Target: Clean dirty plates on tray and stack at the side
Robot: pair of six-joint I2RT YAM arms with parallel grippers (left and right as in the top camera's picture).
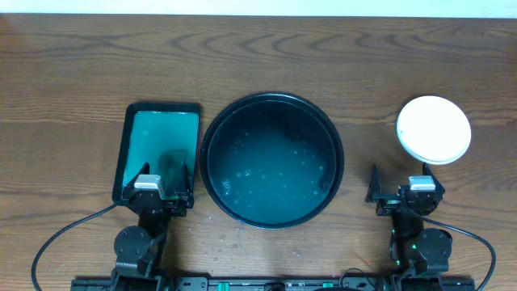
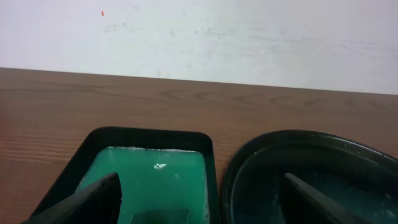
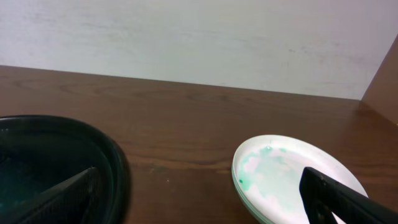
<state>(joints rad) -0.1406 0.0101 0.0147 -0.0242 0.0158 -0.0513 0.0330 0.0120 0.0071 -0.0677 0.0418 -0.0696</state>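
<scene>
1. The tray (image 1: 204, 162) sits at the centre of the overhead frame with no plate in it, only wet specks on its floor.
2. The plates (image 1: 434, 129) lie as one stack on the bench (image 1: 81, 65) at the right of that frame, well apart from the tray. I cannot count how many are in the stack.
3. As I judge it, the stacking looks finished. Both arms sit low at the bottom edge of the frame, so the task seems at or near its end.
4. One doubt: in the right wrist view the top plate carries a pale green smear across its middle (the overhead view washes it out to plain white). If that counts as dirt, the next move calls for one more wipe of that plate where it lies, with light pressure so the stack does not slide.
5. The left end effector (image 1: 167, 174) has its jaws spread wide with nothing between them. It hangs over the near end of the green tray (image 1: 159, 133), without touching that tray.
6. The right end effector (image 1: 400, 184) also has its jaws wide apart and holds nothing. It sits lower right in the overhead frame, below the plates and to the right of the tray, touching neither.
</scene>
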